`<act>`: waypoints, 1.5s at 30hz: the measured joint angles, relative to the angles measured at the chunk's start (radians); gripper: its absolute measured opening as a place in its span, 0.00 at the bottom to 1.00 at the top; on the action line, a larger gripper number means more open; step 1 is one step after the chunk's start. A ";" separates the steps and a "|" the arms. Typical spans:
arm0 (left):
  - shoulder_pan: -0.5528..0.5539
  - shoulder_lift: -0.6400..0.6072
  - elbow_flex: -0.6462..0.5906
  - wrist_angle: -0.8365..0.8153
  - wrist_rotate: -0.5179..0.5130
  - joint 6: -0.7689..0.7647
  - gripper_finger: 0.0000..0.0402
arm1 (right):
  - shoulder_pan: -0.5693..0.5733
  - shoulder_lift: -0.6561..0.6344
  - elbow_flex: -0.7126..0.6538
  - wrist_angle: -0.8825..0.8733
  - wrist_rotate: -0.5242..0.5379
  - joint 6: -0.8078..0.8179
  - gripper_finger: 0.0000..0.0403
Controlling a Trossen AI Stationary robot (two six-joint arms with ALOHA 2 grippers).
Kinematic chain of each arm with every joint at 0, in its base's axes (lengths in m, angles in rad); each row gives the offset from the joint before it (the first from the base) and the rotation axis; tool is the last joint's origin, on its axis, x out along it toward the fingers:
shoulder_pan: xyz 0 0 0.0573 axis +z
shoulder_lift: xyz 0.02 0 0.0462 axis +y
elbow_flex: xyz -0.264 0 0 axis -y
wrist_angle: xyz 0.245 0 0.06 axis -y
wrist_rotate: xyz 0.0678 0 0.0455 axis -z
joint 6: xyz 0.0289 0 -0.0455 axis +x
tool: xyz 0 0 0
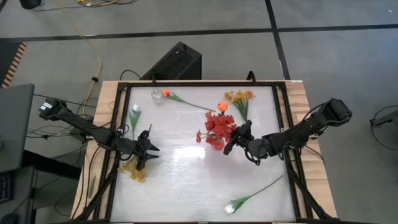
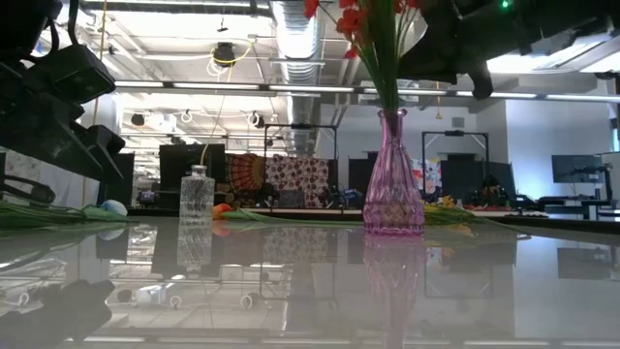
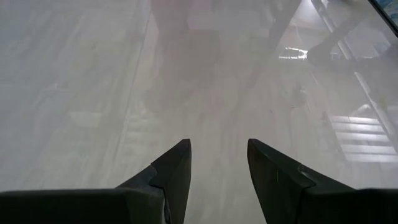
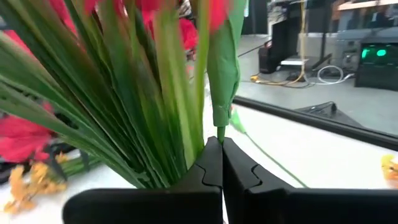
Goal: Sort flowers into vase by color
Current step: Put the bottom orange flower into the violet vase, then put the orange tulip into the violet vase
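Observation:
A pink glass vase (image 2: 392, 189) stands mid-table, holding red sprays (image 1: 217, 129) and their green stalks (image 4: 124, 106). My right gripper (image 1: 232, 140) is beside the vase on its right, shut on an orange tulip (image 1: 222, 107) that rises next to the red sprays. My left gripper (image 3: 217, 168) hovers open near a yellow spray at the left (image 1: 151, 145). Lying flat on the table are another orange tulip (image 1: 166, 93), a white tulip (image 1: 135, 111), a second white tulip (image 1: 231, 208) and two yellow sprays (image 1: 241, 97) (image 1: 133, 172). My right gripper pinches the tulip's thin green stem (image 4: 220, 132) between its two fingertips (image 4: 208, 163), just below a folded leaf (image 4: 222, 74). The fingers come nearly level from the table's right and lie across the stem. The stem stands upright against the vase's stalks.
A small clear glass bottle (image 1: 157, 95) stands at the far left by the lying orange tulip. A dark frame (image 1: 283, 124) runs around the glass tabletop. Open table lies between the two arms and toward the near edge.

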 joint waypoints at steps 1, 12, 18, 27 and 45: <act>0.000 0.000 0.000 0.000 0.000 0.000 0.36 | 0.000 0.000 0.000 -0.004 -0.008 0.000 0.06; 0.000 0.000 0.000 0.000 0.000 -0.001 0.36 | 0.000 -0.003 0.000 -0.010 -0.108 -0.097 0.17; 0.000 0.000 0.000 0.000 0.000 -0.001 0.36 | 0.005 -0.011 0.016 -0.019 -0.148 -0.179 0.21; 0.000 0.000 0.000 -0.001 0.000 -0.001 0.36 | 0.003 -0.081 0.136 -0.329 -0.198 -0.232 0.26; 0.000 0.000 0.000 -0.012 -0.054 0.001 0.36 | -0.078 -0.147 0.302 -1.204 -0.575 0.365 0.26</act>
